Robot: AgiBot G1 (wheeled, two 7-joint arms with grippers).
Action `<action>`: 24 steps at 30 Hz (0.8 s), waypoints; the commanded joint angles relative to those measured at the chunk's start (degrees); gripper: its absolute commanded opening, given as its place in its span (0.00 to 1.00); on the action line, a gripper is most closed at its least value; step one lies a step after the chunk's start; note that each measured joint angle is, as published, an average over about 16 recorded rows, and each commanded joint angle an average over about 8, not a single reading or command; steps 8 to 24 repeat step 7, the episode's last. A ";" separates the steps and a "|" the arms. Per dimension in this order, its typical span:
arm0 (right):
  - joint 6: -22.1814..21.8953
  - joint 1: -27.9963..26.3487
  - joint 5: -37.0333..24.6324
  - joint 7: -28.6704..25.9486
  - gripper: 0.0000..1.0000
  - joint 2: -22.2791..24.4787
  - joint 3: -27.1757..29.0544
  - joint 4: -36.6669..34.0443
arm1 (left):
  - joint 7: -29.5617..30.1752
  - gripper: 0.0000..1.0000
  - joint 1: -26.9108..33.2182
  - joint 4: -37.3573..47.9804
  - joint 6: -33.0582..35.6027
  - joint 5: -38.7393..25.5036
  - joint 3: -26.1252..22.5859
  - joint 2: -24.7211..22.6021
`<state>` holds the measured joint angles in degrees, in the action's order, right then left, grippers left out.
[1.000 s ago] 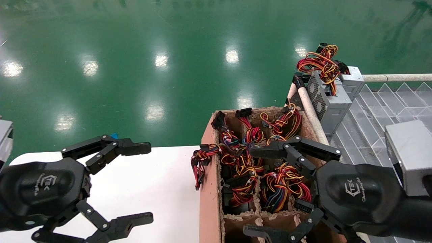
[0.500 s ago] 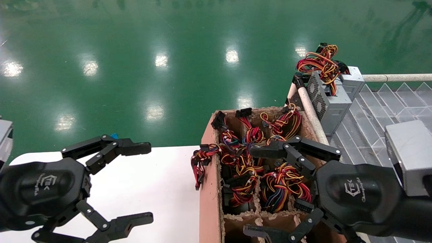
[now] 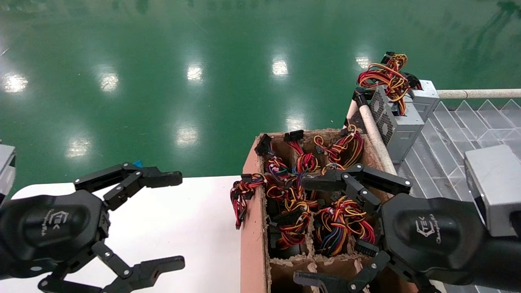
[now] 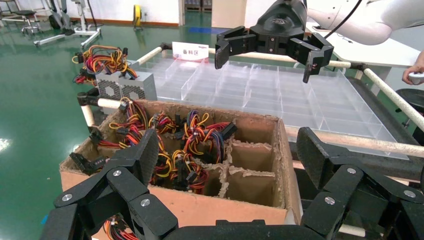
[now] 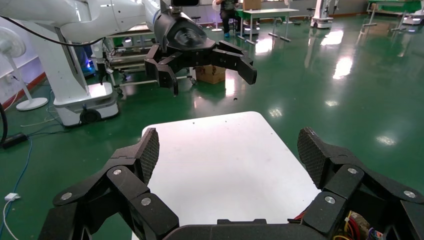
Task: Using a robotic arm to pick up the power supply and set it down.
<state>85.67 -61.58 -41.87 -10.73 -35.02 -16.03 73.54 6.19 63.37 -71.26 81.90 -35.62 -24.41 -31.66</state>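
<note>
Thick red, yellow, orange and black wire bundles (image 3: 340, 224) rise out of the cells of a cardboard carton (image 3: 252, 228). The power supply's grey body is hidden down in the cells. My right gripper (image 3: 301, 230) hangs open just above the carton's near cells and holds nothing. The left wrist view shows the same bundles (image 4: 190, 145) in the carton (image 4: 200, 205), with the right gripper (image 4: 267, 47) high beyond it. My left gripper (image 3: 180, 219) stays open and empty over the white table (image 3: 183, 211).
Two grey metal boxes (image 3: 401, 122) with wires on top stand at the far corner of a clear compartment rack (image 3: 447, 134), right of the carton. A tube rail (image 3: 376, 138) runs between the carton and the rack. Green floor lies beyond.
</note>
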 commanded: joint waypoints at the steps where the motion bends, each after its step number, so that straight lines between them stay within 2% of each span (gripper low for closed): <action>1: 0.00 0.00 0.00 0.00 1.00 0.00 0.00 0.00 | 0.00 1.00 0.00 0.00 0.00 0.00 0.00 0.00; 24: 0.00 0.00 0.00 0.00 1.00 0.00 0.00 0.00 | 0.00 1.00 0.00 0.00 0.00 0.00 0.00 0.00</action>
